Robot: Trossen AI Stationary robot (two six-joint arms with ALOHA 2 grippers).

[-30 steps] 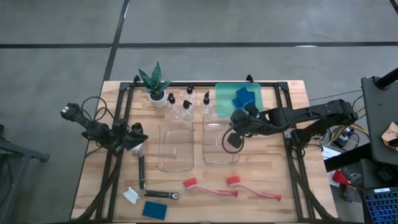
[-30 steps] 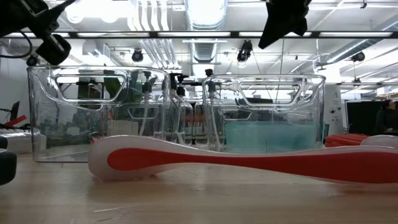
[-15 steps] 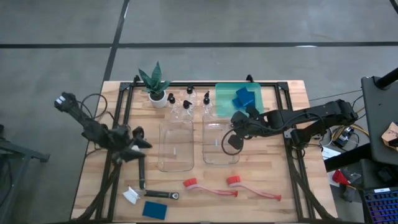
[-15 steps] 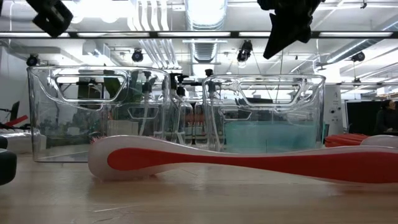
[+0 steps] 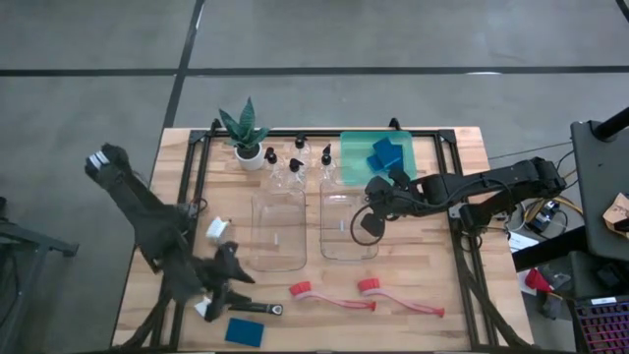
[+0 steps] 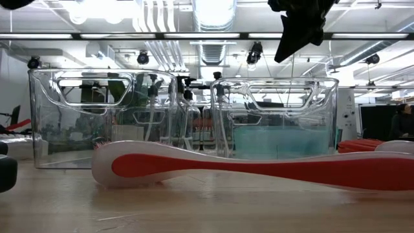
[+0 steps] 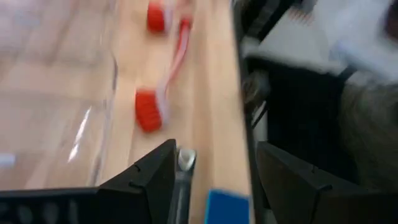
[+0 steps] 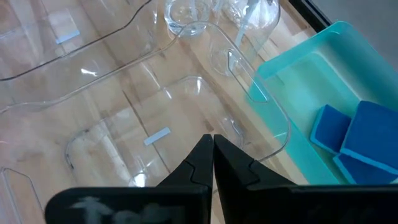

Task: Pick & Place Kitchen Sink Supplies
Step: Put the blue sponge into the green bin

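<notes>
The left gripper swings from beside the left clear plastic bin toward the table's near edge and now hangs over the black-handled brush lying there. The white head of a second black-handled brush, covered by that gripper a second ago, now shows beside the bin.

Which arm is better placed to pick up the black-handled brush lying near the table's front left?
Left. Its open claw hangs right over the black-handled brush, beside the blue sponge. The right claw is shut above the right clear bin, farther off.
</notes>
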